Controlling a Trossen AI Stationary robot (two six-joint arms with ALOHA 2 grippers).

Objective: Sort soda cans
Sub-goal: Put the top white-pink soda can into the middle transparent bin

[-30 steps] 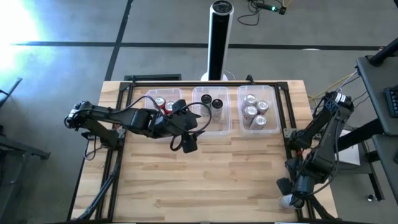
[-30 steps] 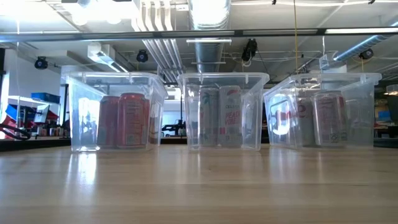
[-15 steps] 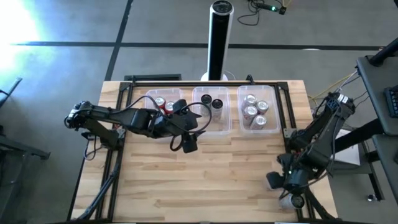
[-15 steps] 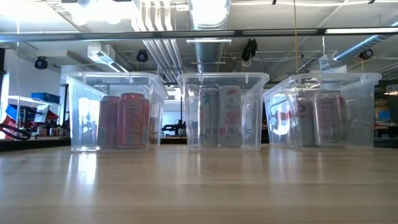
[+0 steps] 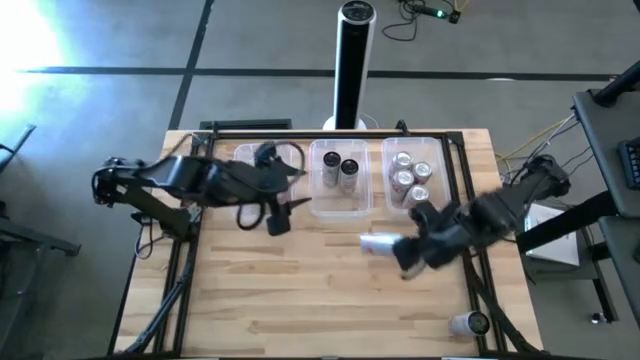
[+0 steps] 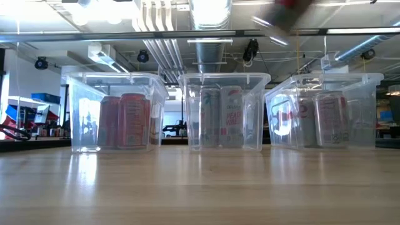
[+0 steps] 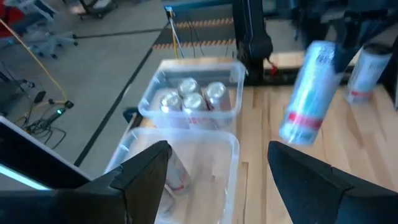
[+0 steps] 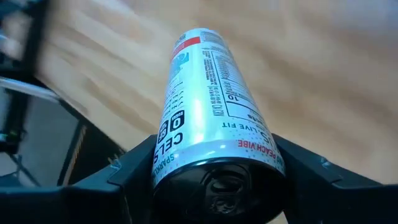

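Clearly pinched between the jaws of the right gripper (image 8: pixel 214 186): a silver can (image 5: pixel 378 243) with a red band, carried above the desk (image 5: pixel 300 290) at mid-height on its right half, touching no tub. Long axis close to level, running out from the jaws toward 9 o'clock in the high view, so not yet upright for setting down. From the can, middle tub (image 5: pixel 318 205) up at about 11 o'clock and near; right tub (image 5: pixel 385 160) at about 1 o'clock, equally near. Lettering on the can seems to match the pale cans seen in the middle tub from the low view, so probably bound there, needing a turn to vertical over the rim. Left gripper (image 5: pixel 272 218) at about 9 o'clock from the can, well apart, hanging just in front of the left tub with jaws spread and empty. One more can (image 5: pixel 465 322) standing at the desk's near right corner, closer to the right arm.
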